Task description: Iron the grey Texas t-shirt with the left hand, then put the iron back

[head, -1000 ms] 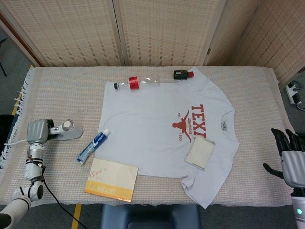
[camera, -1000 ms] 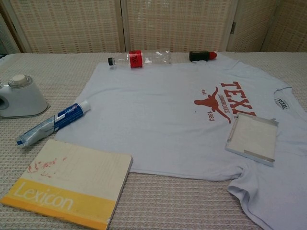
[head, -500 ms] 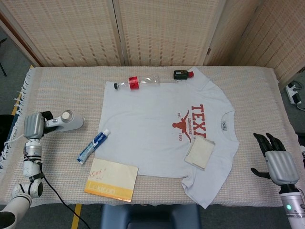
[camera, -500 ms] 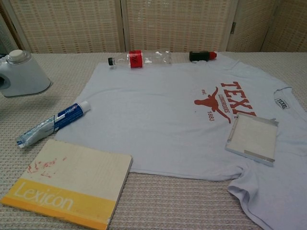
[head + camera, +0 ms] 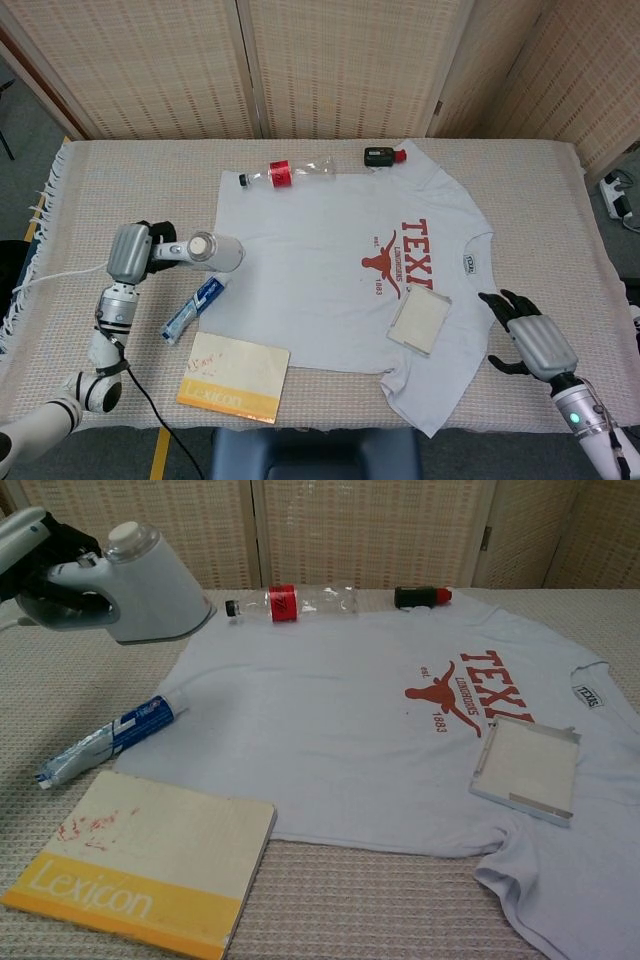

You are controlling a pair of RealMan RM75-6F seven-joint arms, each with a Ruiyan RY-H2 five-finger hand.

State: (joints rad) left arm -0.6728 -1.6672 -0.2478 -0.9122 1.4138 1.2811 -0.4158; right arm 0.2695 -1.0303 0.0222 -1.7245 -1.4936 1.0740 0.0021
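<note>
Left hand (image 5: 128, 258), fingers wrapped on the iron (image 5: 140, 575), has lifted it off the table's left edge & swung it over the t-shirt's (image 5: 330, 270) left hem, w/ ironing about to start; right hand (image 5: 530, 338) hovers, fingers spread.

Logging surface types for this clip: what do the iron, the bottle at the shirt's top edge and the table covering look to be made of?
Iron: smooth, matte white-grey plastic by its moulded shell.
Bottle: clear thin plastic with a red label and dark cap; you can see through it.
Table covering: woven beige textile; a visible weave, with fringe on its left edge.
</note>
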